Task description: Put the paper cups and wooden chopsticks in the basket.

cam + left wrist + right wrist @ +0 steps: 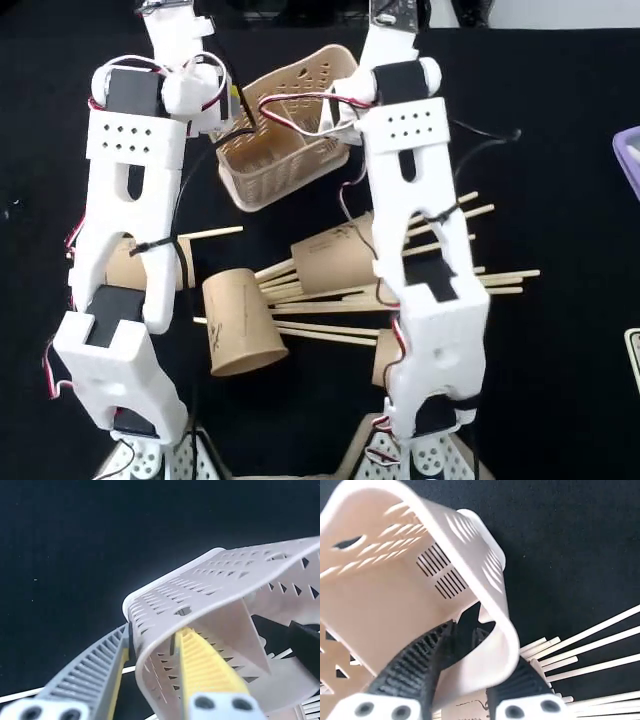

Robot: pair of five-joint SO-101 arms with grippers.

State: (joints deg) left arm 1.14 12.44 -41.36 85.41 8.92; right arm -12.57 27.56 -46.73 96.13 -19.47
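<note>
High view: tilted beige perforated plastic basket (283, 172) clamped at one place, left pincer (233, 115) partly open around one corner, right pincer (335, 115) on the opposite rim; brown paper cups (240, 320) and pale wooden chopsticks (500, 280) loose on the black table (560, 200), back toward the arm bases from both pincers. Left wrist view: partly open around the basket wall, yellow fingers (200, 660) one inside, one outside. Right wrist view: narrow, black fingers (415, 665) pinching the rim, chopsticks just beyond. Best done by lowering both ends together, setting the basket flat, mouth up, near the pile; releasing only once settled, since uneven motion would probably twist it.
</note>
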